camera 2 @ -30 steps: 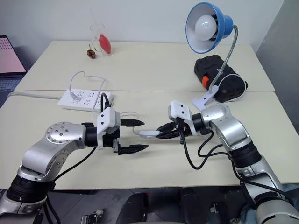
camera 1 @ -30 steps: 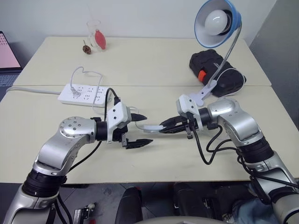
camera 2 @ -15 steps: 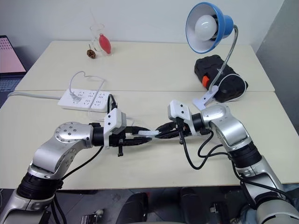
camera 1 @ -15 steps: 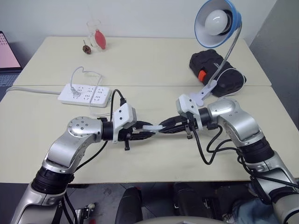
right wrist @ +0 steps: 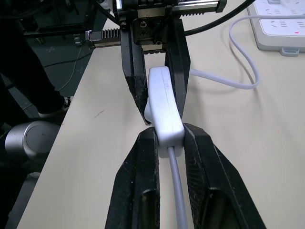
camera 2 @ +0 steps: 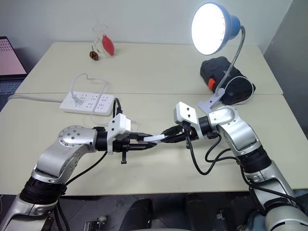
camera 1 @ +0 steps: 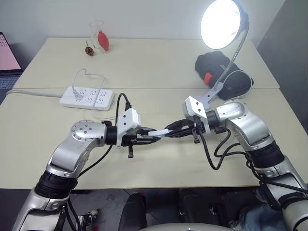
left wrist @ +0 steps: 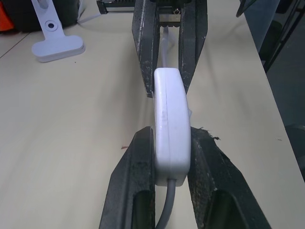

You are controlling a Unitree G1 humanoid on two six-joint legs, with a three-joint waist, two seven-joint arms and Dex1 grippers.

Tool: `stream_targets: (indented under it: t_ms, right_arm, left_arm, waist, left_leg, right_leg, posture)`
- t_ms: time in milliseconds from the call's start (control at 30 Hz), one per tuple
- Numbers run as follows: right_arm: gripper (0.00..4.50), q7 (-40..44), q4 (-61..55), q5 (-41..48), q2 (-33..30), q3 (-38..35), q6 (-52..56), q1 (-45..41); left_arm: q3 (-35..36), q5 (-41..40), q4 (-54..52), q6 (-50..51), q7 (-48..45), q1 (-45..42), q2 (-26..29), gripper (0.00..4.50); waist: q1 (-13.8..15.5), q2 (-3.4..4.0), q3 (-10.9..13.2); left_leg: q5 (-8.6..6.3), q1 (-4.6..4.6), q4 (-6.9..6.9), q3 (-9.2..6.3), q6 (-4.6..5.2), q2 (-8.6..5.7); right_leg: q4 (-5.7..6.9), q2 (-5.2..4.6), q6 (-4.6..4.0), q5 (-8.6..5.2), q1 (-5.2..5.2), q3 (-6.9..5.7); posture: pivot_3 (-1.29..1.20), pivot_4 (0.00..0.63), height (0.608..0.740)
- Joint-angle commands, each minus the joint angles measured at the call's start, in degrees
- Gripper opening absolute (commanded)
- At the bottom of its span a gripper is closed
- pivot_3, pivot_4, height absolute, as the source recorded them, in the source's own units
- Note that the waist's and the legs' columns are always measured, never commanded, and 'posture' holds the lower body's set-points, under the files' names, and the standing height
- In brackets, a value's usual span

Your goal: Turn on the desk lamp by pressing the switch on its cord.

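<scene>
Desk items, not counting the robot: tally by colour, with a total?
White: 3 - power strip, switch, cord
Blue: 1 - desk lamp, lit
Black: 1 - bag with an orange patch
Clear: 1 - glass holding something red
Brown: 1 - small object beside the glass
Total: 7

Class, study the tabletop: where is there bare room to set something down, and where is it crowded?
Bare: the far table between the glass and the black pack; the near-left surface in front of the power strip. Crowded: the near middle, where the left gripper and right gripper clamp the switch.
</scene>
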Motion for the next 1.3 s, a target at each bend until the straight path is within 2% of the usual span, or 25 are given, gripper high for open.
stream_targets:
  t_ms: [33, 100, 133, 167, 367, 567, 833, 1000, 1100, 1167, 1300]
  right_arm:
    - [0.36, 0.95, -2.73, 0.98, 0.76, 0.66, -1.73, -0.65]
    - [0.36, 1.07, -2.84, 0.85, 0.80, 0.89, -2.26, -0.53]
    - [0.36, 1.07, -2.86, 0.83, 0.82, 0.97, -2.43, -0.49]
    - [0.36, 1.06, -2.85, 0.82, 0.84, 1.05, -2.58, -0.50]
    - [0.36, 1.12, -2.11, 0.02, 0.86, 1.70, -4.25, -0.62]
    - [0.36, -1.18, 5.07, -3.33, 2.38, 2.08, -10.69, -1.81]
    - [0.36, -7.31, 26.23, -11.89, 8.05, 2.47, -25.86, -6.86]
    - [0.36, -12.06, 38.13, -17.61, 10.94, 3.31, -32.55, -10.00]
    - [0.36, -11.76, 42.30, -18.55, 11.85, 3.03, -34.99, -10.69]
    - [1.07, -10.77, 43.01, -17.20, 12.37, 1.81, -34.58, -10.79]
    - [2.00, -7.86, 39.15, -14.84, 10.77, -0.30, -32.39, -9.57]
  left_arm:
    - [1.56, 0.86, 0.34, -0.87, 1.90, -1.20, -0.57, 0.56]
    - [1.20, 1.97, 0.56, -1.73, 1.86, -0.94, -0.14, 0.56]
    - [1.08, 2.44, 0.66, -2.10, 1.85, -0.81, 0.01, 1.26]
    - [1.13, 2.74, 0.78, -2.39, 1.97, -0.73, -0.02, 1.37]
    - [1.66, 2.93, 0.65, -5.00, 0.77, 0.54, 0.11, 2.75]
    - [5.07, 2.34, -3.74, -5.83, 0.14, 4.73, 3.84, 4.10]
    - [15.22, -0.91, -9.31, -1.52, 3.98, 14.64, 6.98, 4.17]
    - [17.94, -1.72, -11.23, -0.79, 6.32, 18.11, 6.50, 4.17]
    - [18.80, -2.15, -10.85, -1.05, 7.04, 18.54, 6.16, 4.17]
    - [19.06, -2.05, -10.44, -1.30, 7.62, 18.64, 6.24, 4.17]
    - [20.08, -1.05, -8.37, -1.58, 8.97, 18.26, 6.83, 4.17]
  waist:
    - [0.00, 0.00, 0.00]
    - [0.00, 0.00, 0.00]
    - [-0.01, 0.00, 0.00]
    - [-0.03, 0.00, 0.00]
    - [0.00, 0.00, 0.00]
    - [-0.08, 0.00, 0.00]
    - [-0.18, 0.00, 0.00]
    - [-0.01, 0.01, 0.00]
    - [0.10, 0.00, 0.00]
    - [-0.01, 0.00, 0.00]
    - [-0.02, 0.02, 0.01]
  left_leg:
    - [0.00, 0.00, 0.00, 0.00, 0.00, 0.00]
    - [0.00, 0.00, 0.00, 0.00, 0.00, 0.00]
    - [0.00, 0.00, 0.00, 0.00, 0.00, 0.00]
    - [0.00, 0.01, 0.00, 0.00, 0.00, 0.00]
    - [0.00, 0.00, 0.00, 0.00, 0.00, 0.00]
    - [0.00, 0.01, -0.02, -0.01, 0.00, 0.01]
    - [0.00, 0.03, -0.01, 0.02, 0.00, 0.02]
    - [0.00, 0.01, -0.03, 0.02, 0.00, 0.02]
    - [0.00, 0.02, -0.02, 0.02, 0.00, 0.01]
    - [0.00, 0.03, -0.02, 0.03, 0.00, 0.01]
    - [0.00, 0.04, -0.02, 0.01, 0.00, 0.03]
  right_leg:
    - [0.00, 0.00, 0.00, 0.00, 0.00, 0.00]
    - [0.00, 0.00, 0.00, 0.00, 0.00, 0.00]
    - [0.00, 0.00, 0.00, 0.00, 0.00, 0.00]
    - [0.00, 0.00, 0.00, 0.00, 0.00, 0.00]
    - [0.00, 0.00, 0.00, 0.00, 0.00, 0.00]
    - [0.00, 0.00, -0.01, 0.00, -0.01, 0.00]
    - [0.00, -0.01, 0.00, 0.00, 0.00, 0.01]
    - [-0.01, -0.01, -0.04, -0.01, -0.01, 0.00]
    - [-0.01, -0.02, -0.04, -0.01, 0.01, 0.00]
    - [-0.01, -0.03, -0.03, -0.01, 0.02, 0.02]
    - [0.02, -0.01, -0.04, 0.00, 0.00, 0.01]
  posture:
    - [0.00, 0.150, 0.740]
    - [0.00, 0.150, 0.740]
    - [0.00, 0.150, 0.740]
    - [0.00, 0.150, 0.740]
    - [0.00, 0.150, 0.740]
    - [0.00, 0.150, 0.740]
    - [0.00, 0.150, 0.740]
    - [0.00, 0.150, 0.740]
    - [0.00, 0.150, 0.740]
    - [0.00, 0.150, 0.740]
    - [0.00, 0.150, 0.740]
